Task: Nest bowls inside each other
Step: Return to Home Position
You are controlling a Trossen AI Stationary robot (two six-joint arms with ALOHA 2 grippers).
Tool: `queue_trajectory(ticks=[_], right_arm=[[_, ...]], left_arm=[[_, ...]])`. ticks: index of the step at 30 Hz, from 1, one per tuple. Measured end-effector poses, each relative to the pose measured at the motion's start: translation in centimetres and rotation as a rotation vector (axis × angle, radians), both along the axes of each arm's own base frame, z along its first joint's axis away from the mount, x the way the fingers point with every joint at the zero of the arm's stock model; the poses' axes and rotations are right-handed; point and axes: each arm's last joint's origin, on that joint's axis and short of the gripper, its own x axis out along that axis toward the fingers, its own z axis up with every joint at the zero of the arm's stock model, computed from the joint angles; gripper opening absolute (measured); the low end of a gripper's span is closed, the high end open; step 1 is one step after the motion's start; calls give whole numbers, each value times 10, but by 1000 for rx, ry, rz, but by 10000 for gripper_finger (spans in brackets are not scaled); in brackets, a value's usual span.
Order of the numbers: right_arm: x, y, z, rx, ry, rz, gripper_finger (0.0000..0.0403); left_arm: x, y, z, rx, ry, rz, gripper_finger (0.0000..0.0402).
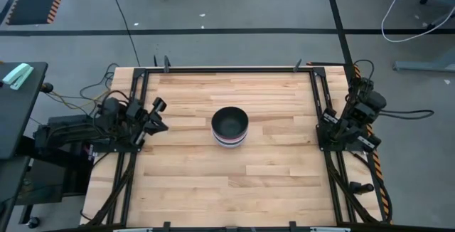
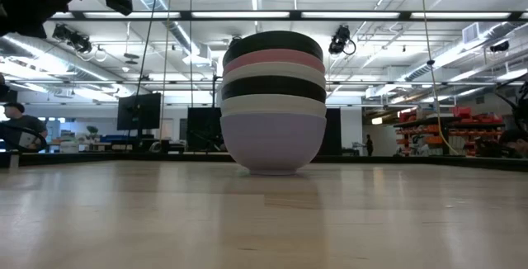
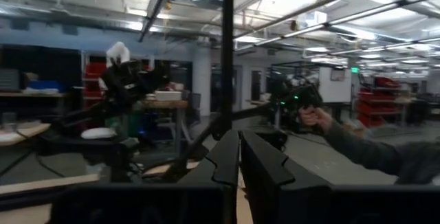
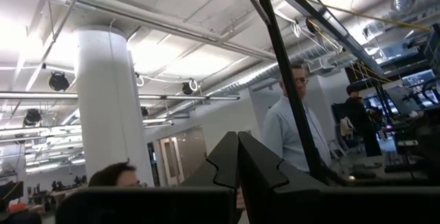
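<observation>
The bowls stand nested in one stack point(image 1: 229, 127) at the middle of the table. In the low view the stack point(image 2: 273, 104) shows a lavender-blue bowl at the bottom resting on its foot, then white, black, white and pink rims, with a black bowl on top. My left gripper point(image 1: 158, 115) is at the table's left edge, left of the stack and apart from it; its fingers point(image 3: 239, 157) are shut. My right gripper point(image 4: 238, 157) is shut, and its arm point(image 1: 353, 122) is folded at the table's right edge.
A dark metal frame point(image 1: 234, 69) runs around the wooden table top. Bare wood point(image 1: 234, 182) lies on every side of the stack. People show in the room beyond the table in the wrist views and the low view.
</observation>
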Motion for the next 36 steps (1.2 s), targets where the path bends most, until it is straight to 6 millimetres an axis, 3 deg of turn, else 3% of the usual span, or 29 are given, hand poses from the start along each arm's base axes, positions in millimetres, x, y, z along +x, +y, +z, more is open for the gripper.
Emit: queue_trajectory(ticks=[6, 12, 36], right_arm=[[4, 6, -13, 5, 40, -1, 18], [7, 10, -23, 16, 39, 3, 18], [12, 18, -48, 61, 54, 36, 18]], left_arm=[[1, 0, -9, -7, 24, -16, 34], [-1, -2, -33, -23, 23, -22, 33], [-6, 7, -34, 2, 14, -23, 30]])
